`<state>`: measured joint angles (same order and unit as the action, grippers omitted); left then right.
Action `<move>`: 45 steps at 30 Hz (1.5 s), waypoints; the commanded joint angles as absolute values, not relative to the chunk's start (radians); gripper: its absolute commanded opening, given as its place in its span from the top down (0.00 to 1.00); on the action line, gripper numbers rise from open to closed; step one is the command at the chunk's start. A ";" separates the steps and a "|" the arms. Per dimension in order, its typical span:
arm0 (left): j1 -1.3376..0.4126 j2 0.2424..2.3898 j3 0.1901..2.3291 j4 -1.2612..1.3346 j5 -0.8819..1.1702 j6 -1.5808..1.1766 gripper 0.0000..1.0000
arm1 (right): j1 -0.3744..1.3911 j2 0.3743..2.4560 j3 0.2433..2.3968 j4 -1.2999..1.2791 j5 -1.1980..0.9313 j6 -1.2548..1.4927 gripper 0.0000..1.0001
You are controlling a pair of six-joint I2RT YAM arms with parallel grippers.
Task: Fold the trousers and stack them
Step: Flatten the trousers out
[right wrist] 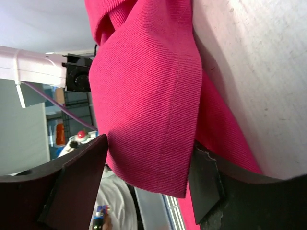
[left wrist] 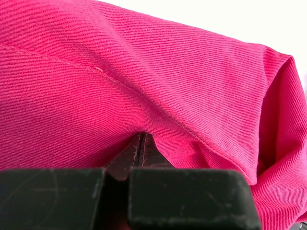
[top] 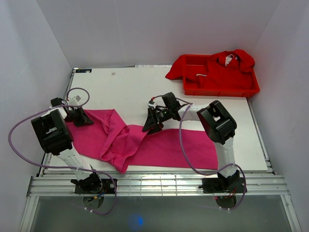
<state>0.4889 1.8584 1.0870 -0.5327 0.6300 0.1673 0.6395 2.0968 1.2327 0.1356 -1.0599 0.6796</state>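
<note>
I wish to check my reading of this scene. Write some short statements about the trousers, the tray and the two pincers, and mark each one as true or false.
1. The left pincer is shut on the trousers. True.
2. The red tray is empty. False: it holds red garments, and one hangs over its left rim.
3. The right pincer has its jaws apart, with a fold of the trousers between them. True.
4. The trousers lie inside the red tray. False: they lie spread on the table near the arms, and the tray stands apart at the far right corner.
</note>
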 commanded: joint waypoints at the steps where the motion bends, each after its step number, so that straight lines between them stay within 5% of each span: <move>1: 0.485 1.967 1.020 -0.489 0.345 0.238 1.00 | 0.644 2.045 1.232 0.227 -1.124 0.758 0.34; 4: 0.485 1.960 1.016 -0.489 0.345 0.238 1.00 | 0.643 2.048 1.239 0.258 -1.121 0.782 0.46; 9: 0.485 1.950 1.003 -0.488 0.339 0.244 1.00 | 0.634 2.065 1.293 0.278 -1.097 0.802 0.42; 11: 0.485 1.945 1.005 -0.488 0.336 0.245 1.00 | 0.626 2.080 1.316 0.284 -1.091 0.793 0.52; 15: 0.485 1.939 1.011 -0.502 0.325 0.250 1.00 | 0.580 2.072 1.342 0.259 -1.066 0.744 0.92; 23: 0.506 1.957 1.032 -0.531 0.330 0.245 1.00 | 0.379 1.830 1.231 0.058 -0.988 0.508 0.92; 33: 0.517 1.942 1.002 -0.534 0.319 0.248 1.00 | -0.150 1.511 0.985 -0.113 -0.913 0.361 0.92; 45: 0.523 1.934 1.022 -0.545 0.284 0.262 1.00 | -0.652 1.405 0.934 -0.301 -0.809 0.014 0.92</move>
<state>0.5011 1.8488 1.0756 -0.5228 0.6327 0.1734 -0.5919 1.4330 0.9180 -0.2489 -0.8410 0.1677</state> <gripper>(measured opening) 0.012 0.165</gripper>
